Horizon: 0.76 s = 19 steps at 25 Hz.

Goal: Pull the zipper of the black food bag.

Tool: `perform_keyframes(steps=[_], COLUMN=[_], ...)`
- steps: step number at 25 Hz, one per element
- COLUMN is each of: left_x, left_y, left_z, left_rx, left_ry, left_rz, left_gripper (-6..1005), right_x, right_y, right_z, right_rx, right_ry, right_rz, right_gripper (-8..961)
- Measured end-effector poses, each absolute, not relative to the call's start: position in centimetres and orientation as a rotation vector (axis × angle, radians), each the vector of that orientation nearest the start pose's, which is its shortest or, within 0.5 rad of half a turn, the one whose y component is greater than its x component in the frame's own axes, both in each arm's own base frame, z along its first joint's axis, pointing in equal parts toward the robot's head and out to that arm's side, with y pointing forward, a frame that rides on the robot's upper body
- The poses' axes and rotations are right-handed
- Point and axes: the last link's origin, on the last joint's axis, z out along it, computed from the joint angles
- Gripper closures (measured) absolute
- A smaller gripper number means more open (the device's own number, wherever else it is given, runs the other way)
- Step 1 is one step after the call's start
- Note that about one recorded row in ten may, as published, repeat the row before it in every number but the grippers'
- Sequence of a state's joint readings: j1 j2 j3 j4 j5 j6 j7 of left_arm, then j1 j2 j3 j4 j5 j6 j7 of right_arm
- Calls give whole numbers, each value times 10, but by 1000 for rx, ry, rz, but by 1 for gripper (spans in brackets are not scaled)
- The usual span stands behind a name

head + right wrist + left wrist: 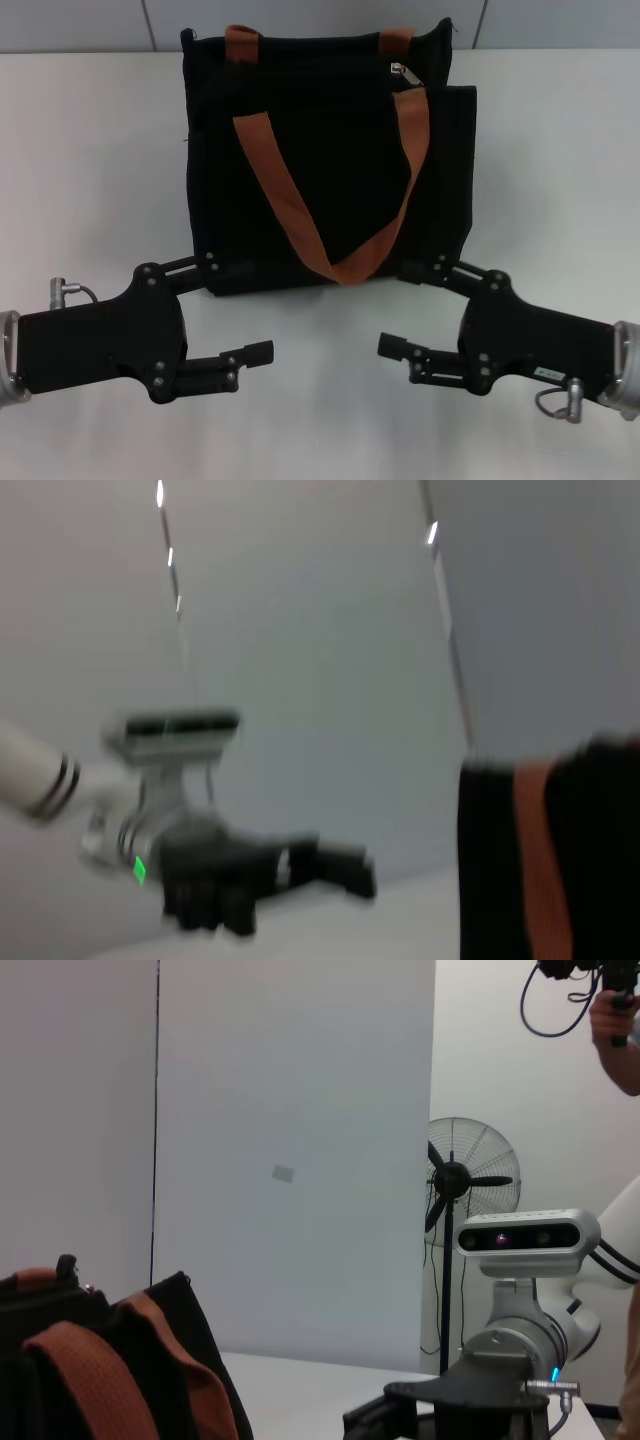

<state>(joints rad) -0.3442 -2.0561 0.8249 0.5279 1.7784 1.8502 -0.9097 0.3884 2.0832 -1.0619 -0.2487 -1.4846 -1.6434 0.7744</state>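
Note:
The black food bag (330, 170) stands upright at the middle back of the white table (90, 180), with its orange-brown handles draped over the front. The zipper (401, 72) is a small silver tab at the right end of the bag's top edge. My left gripper (235, 305) hovers open in front of the bag's lower left corner. Opposite it, my right gripper (415, 305) is open before the lower right corner. Neither holds anything. The bag (190, 1330) shows in the left wrist view and the bag (590, 860) in the right wrist view.
A white wall rises behind the table. In the left wrist view the right arm (470, 1405) shows low down, with a standing fan (455, 1175) and a person's hand (620, 1020) beyond. The right wrist view shows the left arm (240, 875).

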Motion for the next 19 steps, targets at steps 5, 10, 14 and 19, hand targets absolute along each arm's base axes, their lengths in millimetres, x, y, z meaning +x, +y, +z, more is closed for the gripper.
perform_keyframes(steps=[5, 10, 14, 19], left_x=[-278, -282, -283, -285], left_y=[244, 244, 241, 242], left_z=[-9, -14, -20, -23], left_rx=[-2793, -2804, -2836, -2847], left_ry=[-179, -204, -221, -236], left_rz=[-1024, -979, -949, -924], left_gripper=[227, 227, 227, 227], right_x=[270, 270, 270, 270], right_y=[246, 247, 246, 245], right_z=[-67, -68, -69, -70], right_rx=[-2672, -2676, -2679, -2694], right_ry=[367, 373, 378, 378], right_rz=[1065, 1068, 1067, 1062], right_gripper=[116, 116, 116, 116])
